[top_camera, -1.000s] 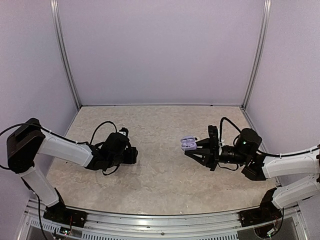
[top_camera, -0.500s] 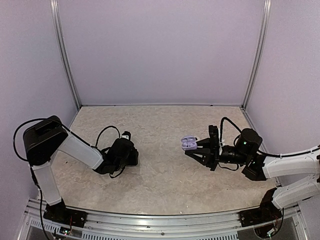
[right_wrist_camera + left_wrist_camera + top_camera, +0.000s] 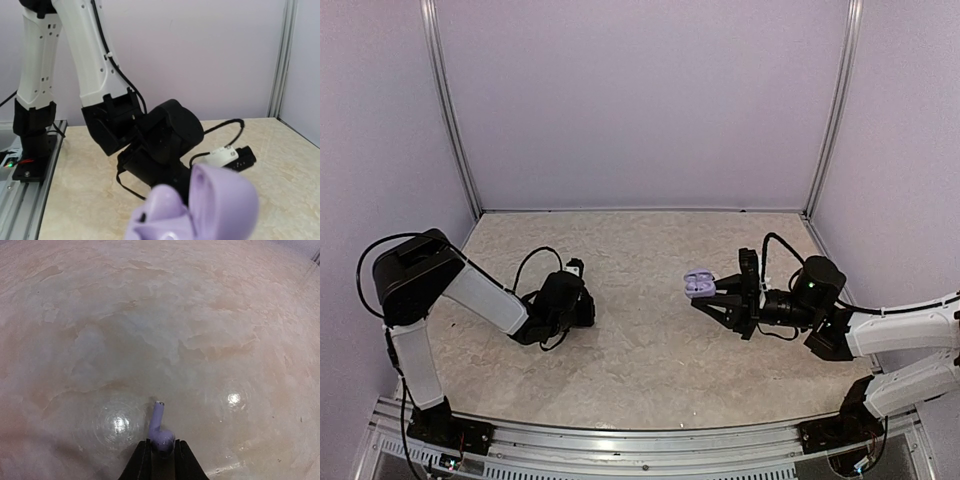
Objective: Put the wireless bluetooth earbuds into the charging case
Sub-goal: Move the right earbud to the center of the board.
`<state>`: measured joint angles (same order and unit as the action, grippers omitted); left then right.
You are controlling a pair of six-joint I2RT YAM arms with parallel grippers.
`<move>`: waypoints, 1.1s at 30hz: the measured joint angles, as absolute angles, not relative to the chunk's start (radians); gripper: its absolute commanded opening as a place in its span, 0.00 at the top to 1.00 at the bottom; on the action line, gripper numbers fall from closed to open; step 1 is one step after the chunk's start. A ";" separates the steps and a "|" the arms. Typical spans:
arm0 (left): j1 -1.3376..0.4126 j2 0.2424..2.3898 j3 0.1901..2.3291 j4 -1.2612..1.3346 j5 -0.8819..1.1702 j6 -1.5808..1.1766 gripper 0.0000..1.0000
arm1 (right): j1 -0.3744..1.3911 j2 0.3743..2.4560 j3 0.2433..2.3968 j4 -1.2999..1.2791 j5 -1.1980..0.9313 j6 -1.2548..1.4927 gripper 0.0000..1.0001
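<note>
A lilac earbud (image 3: 160,432) lies on the marbled table (image 3: 150,315) with its stem pointing away from the camera. My left gripper (image 3: 161,444) is down at the table, its two black fingertips (image 3: 142,460) pressed against the bud's head on either side, shut on it. From above, the left gripper (image 3: 580,308) hides the bud. The lilac charging case (image 3: 698,285) is held well above the table, a little right of the middle, lid open, with my right gripper (image 3: 712,296) shut on it. In the right wrist view the open case (image 3: 200,210) fills the bottom, and the fingers are out of frame.
The left arm's black wrist (image 3: 165,140) and white links (image 3: 85,55) face the case across the table. Lilac walls with metal posts (image 3: 448,110) close off three sides. An aluminium rail (image 3: 620,440) runs along the near edge.
The left gripper's jaws have closed onto the lilac earbud, and its arm has settled lower at the table's left. The right arm still holds the open case at the same height.
</note>
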<state>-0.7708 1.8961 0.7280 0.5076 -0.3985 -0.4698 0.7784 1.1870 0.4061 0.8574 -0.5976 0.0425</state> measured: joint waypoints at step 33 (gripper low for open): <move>-0.984 1.821 0.523 0.750 0.126 -0.022 0.50 | 0.775 1.127 0.374 0.834 -0.579 0.039 0.99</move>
<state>-0.9840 1.8206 0.5232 0.7498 0.1265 -0.0223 0.7753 1.1271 0.3744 0.8345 -0.5789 0.0391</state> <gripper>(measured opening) 0.508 0.208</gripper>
